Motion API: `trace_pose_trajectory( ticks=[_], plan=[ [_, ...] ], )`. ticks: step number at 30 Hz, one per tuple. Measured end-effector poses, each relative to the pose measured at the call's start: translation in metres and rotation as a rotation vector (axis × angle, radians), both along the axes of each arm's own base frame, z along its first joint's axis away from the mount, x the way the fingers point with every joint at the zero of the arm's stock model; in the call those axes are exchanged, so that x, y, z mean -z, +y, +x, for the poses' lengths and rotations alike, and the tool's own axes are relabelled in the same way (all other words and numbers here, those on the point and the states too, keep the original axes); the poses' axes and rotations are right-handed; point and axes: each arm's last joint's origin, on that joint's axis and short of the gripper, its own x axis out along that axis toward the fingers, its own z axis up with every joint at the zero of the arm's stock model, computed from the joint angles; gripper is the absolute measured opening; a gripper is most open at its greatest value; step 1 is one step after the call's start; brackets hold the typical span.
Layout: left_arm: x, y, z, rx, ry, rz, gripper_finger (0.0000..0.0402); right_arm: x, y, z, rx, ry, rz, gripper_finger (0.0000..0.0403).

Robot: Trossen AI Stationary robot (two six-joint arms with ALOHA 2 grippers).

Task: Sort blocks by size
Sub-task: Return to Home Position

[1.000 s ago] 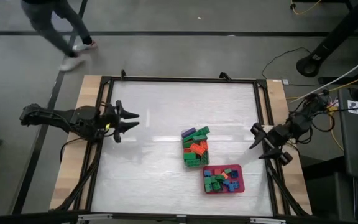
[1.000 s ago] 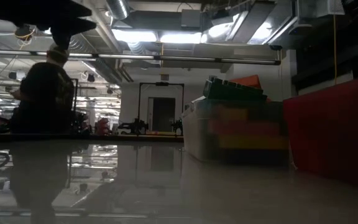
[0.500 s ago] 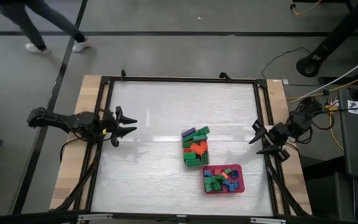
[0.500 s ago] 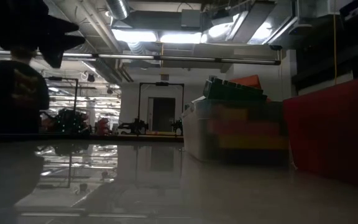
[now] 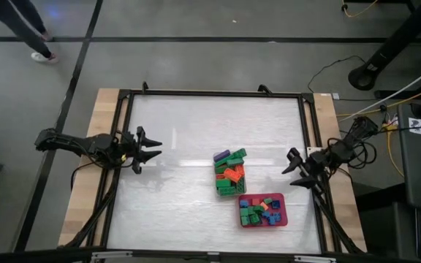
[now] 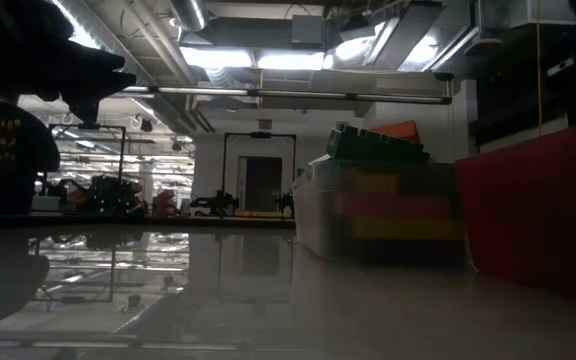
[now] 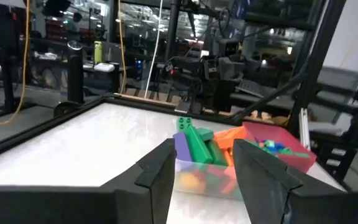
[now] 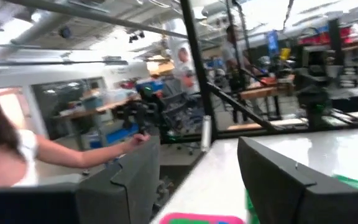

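Left gripper [image 5: 150,147] is stretched high at the table [image 5: 196,124] left edge, fingers wide apart, empty. Right gripper [image 5: 289,161] sits at the right edge, also spread, empty. Studded plastic blocks [image 5: 230,175] fill the clear tub [image 5: 216,180] and red tray [image 5: 283,212].

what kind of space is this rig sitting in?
Likely a robotics lab or open workshop: a framed table with the left gripper and right gripper parked at its sides, exposed ceiling ducts and strip lights, cables trailing over a bare floor.
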Motion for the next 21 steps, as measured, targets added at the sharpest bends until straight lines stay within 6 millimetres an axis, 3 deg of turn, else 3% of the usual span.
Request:
trace_pose_trajectory(
  ticks=[6, 21],
  plan=[
    [0.000, 0.000, 0.000, -0.005, 0.008, 0.045, 0.0148, 0.002, -0.008, 0.007, 0.068, 0.007, -0.028, 0.0214],
    [0.007, 0.000, 0.000, -0.002, 0.079, 0.051, 0.0148, 0.009, -0.037, 0.020, -0.134, 0.026, -0.181, 0.0214]
  ],
)
